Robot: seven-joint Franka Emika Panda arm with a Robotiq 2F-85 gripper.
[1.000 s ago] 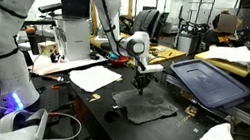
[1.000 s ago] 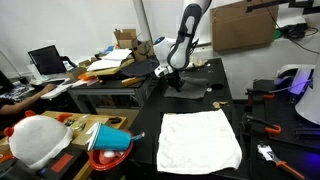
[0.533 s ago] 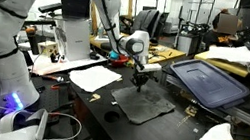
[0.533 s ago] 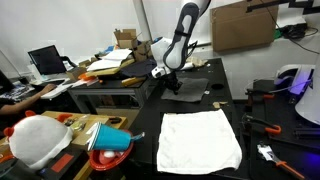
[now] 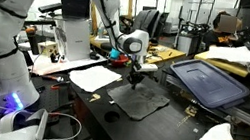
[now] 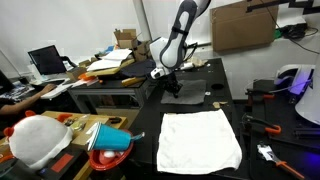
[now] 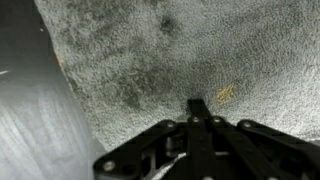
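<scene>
**Exterior view.** A white robot arm reaches down to a black counter (image 5: 160, 138). Its gripper (image 5: 135, 81) is closed, tips together, and appears to press on a dark grey cloth (image 5: 142, 102), in from its edges. The cloth lies directly beneath and spreads away from the gripper toward the counter's near edge, its long axis running diagonally. It looks soft, limp and roughly four-sided. A flat white sheet (image 5: 94, 77) lies just beside it.

**Exterior view, opposite side.** The gripper (image 6: 170, 88) stands over the dark grey cloth (image 6: 187, 95). A white cloth (image 6: 200, 140), pale and gently rumpled, lies spread flat nearer the camera, apart from the grey one.

**Wrist view.** The black gripper (image 7: 199, 108) narrows to a closed point touching the cloth (image 7: 150, 50), which fills the frame with a fuzzy, towel-like nap. Smooth grey counter (image 7: 30, 115) shows at the left.
</scene>
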